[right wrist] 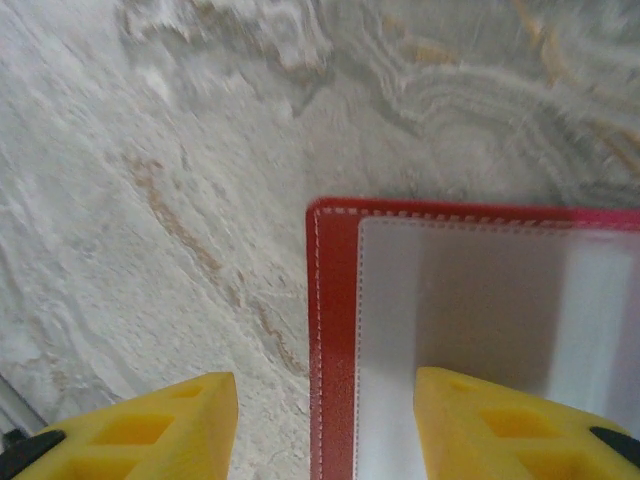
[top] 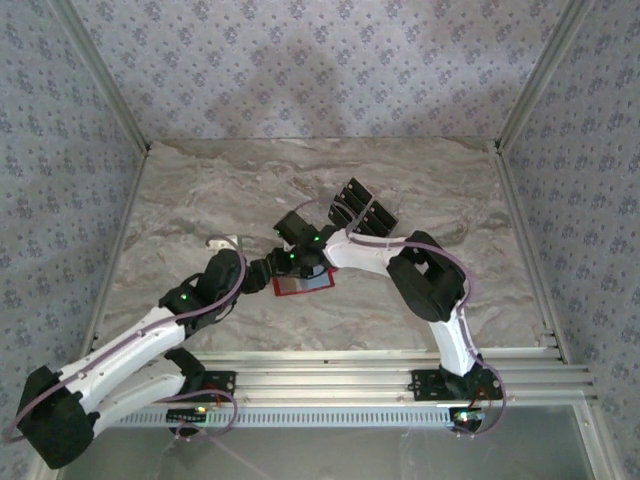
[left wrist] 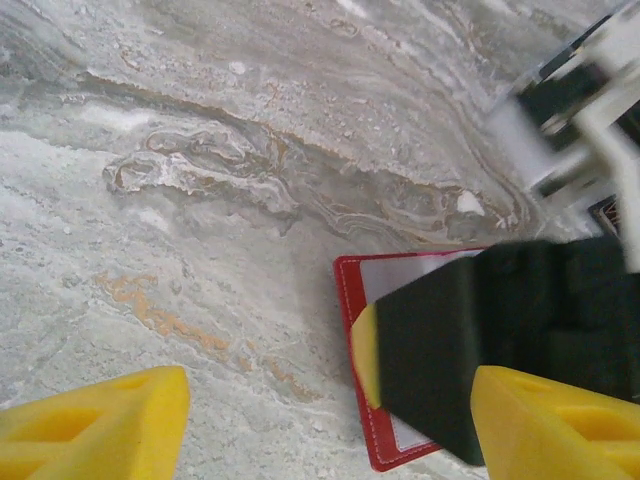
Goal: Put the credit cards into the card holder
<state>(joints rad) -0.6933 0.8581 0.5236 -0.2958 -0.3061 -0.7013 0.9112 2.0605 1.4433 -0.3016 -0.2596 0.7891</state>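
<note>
Site: a grey-veined marble table (top: 200,200) boxed in by walls (top: 300,60) of patterned wallpaper, with an aluminium rail along the near edge.

Holder (top: 305,287): lay open and flat at mid-table, with a pale inside, a red border and white stitching along the rim. Both arms converged on it.

Cards (top: 352,195): a black, fanned set lying on the table behind the holder and to its right, clear of both jaws. Any print on them was too small to read.

Right gripper (right wrist: 325,420): jaws released and part open, straddling the holder's left edge. One yellow finger (right wrist: 500,425) stood over the pale inside and the other over bare marble. Contact could not be determined.

Left gripper (left wrist: 330,430): jaws released, nothing held. The holder's near red corner lay between the fingers, closer to the right-hand one, and was partly covered by the right gripper's black body.
</note>
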